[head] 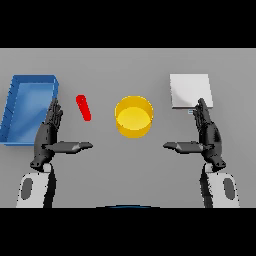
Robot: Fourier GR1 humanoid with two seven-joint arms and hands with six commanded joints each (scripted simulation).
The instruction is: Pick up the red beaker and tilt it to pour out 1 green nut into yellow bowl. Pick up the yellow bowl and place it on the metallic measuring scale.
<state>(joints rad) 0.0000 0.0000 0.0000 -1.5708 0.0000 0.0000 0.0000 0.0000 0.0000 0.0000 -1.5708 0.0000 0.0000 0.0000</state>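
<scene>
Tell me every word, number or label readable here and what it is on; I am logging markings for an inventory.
None can be read: the red beaker, yellow bowl and blue tray all show plain, unmarked surfaces, and the display or label on the metallic measuring scale's front edge is too small to read.

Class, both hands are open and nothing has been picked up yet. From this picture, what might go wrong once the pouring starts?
1. The red beaker looks slim and tilted, so the left hand may knock it away.
2. Its contents cannot be seen, so more than one nut might fall into the yellow bowl.
3. The right hand overlaps the metallic scale and may nudge it.
</scene>
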